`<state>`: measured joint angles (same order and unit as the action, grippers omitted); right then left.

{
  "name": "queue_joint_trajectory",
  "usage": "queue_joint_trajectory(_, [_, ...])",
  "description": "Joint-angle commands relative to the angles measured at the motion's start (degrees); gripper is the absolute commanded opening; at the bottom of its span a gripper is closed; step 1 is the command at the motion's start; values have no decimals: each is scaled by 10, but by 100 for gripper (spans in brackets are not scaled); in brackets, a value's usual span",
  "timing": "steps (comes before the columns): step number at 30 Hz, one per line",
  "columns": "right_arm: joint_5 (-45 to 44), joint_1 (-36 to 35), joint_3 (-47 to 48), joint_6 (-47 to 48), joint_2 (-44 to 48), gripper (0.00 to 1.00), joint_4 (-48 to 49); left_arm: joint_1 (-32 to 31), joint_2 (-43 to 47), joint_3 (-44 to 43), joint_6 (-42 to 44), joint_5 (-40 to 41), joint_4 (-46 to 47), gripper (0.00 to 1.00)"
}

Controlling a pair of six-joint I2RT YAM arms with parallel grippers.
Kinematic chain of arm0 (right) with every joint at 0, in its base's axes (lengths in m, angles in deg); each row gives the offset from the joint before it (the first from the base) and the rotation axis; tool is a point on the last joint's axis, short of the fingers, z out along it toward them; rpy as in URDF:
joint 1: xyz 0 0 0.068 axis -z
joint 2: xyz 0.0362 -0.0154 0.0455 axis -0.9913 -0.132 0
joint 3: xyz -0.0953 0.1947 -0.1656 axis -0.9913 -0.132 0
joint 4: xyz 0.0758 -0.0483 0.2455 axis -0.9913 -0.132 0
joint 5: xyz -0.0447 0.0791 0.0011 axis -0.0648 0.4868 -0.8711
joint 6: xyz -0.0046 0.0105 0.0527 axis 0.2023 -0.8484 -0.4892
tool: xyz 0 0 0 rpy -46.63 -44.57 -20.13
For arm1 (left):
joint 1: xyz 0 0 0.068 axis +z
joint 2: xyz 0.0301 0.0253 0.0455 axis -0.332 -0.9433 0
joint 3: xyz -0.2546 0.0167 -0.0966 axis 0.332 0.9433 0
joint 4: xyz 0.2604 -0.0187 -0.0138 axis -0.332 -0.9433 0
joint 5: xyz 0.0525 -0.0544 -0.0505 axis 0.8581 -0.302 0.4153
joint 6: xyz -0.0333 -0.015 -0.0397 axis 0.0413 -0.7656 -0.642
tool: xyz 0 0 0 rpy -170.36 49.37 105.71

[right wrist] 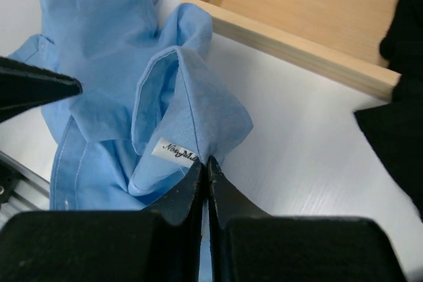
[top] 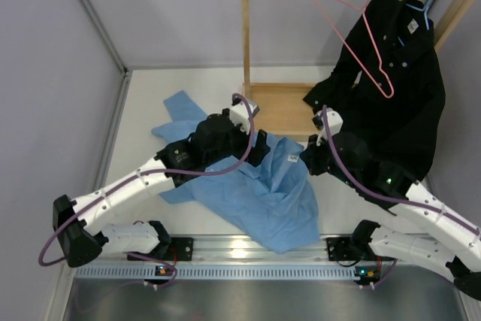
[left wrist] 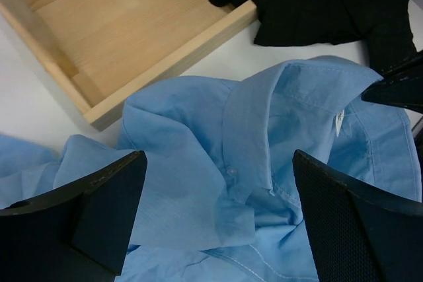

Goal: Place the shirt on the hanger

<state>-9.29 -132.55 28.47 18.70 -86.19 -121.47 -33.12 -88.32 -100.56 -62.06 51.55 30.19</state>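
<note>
Early stage: my right pincer (right wrist: 206, 166) pinches the light blue collared cloth shirt (top: 263, 193), prob. at collar; left pincer (left wrist: 218, 163) spread over it. Shirt crumpled on white worktop (top: 150, 103); thin pink wire hanger (top: 388, 94) not yet loaded.

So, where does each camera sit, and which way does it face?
Top external: above and behind the arms, looking down on the table; both arms show, bases at the bottom.
Left wrist: on the left arm, looking down at the collar of the shirt, framed by the open left gripper.
Right wrist: on the right arm, looking down at the right gripper shut on the shirt.
Shared: both wrist views show the shirt and the wooden base.
</note>
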Motion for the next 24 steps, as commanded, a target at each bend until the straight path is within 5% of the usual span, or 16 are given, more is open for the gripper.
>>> queue_joint_trajectory(1, [-60, 4, 51, 24, 10, 0, -101, -21, -23, -35, 26, -45, 64, 95])
queue_joint_trajectory(4, [-58, 5, 69, 26, 17, 0, -102, -39, -51, -42, 21, 13, 62, 91])
queue_joint_trajectory(14, [-52, 4, 87, 32, 7, 0, -89, -48, -98, 11, -58, 16, 121, 84])
queue_joint_trajectory(21, [-50, 5, 96, 38, 7, 0, -81, -51, -139, 22, -81, -41, 178, 82])
queue_joint_trajectory(23, [-49, 5, 104, 40, 5, 0, -81, -53, -151, 18, -78, -30, 178, 74])
queue_joint_trajectory(24, [-42, 4, 107, 42, 7, 0, -76, -55, -153, 17, -74, 1, 178, 55])
